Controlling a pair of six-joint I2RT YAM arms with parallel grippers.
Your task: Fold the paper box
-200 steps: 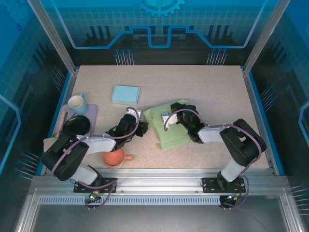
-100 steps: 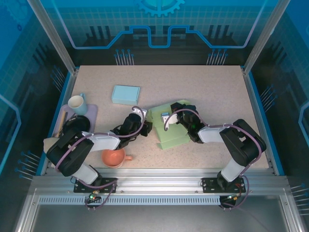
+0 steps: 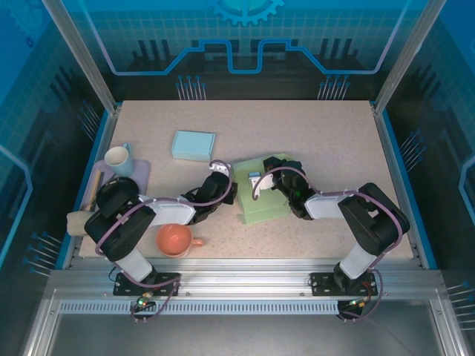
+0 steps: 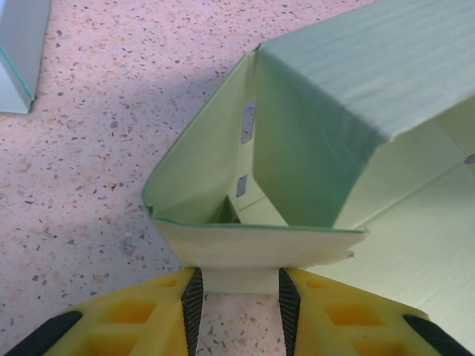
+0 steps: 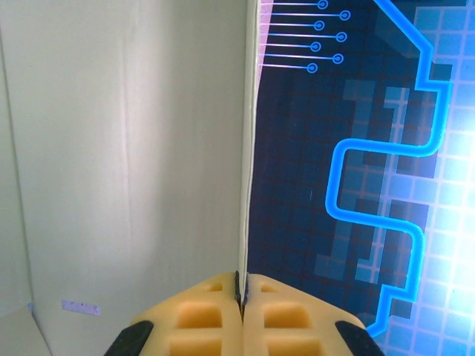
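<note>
**Top view, left to right.** A white mug (image 3: 117, 157) stands at the left edge of the table (image 3: 334, 141). An orange cup (image 3: 174, 240) sits near the front, and a pale blue box (image 3: 194, 144) lies farther back. The green paper box (image 3: 261, 208) lies at mid-table, between your two arms. Your left gripper (image 4: 239, 282) has its jaws apart, with a narrow tab (image 4: 223, 280) of the box between them. Your right gripper (image 5: 242, 291) is pinched tight on the edge of an upright panel (image 5: 133, 148) of the box.

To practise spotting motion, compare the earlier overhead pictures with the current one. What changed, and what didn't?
The left gripper slid right to the paper box, raising its left flap. The right gripper stayed clamped on a panel; the blue box stayed put.
</note>
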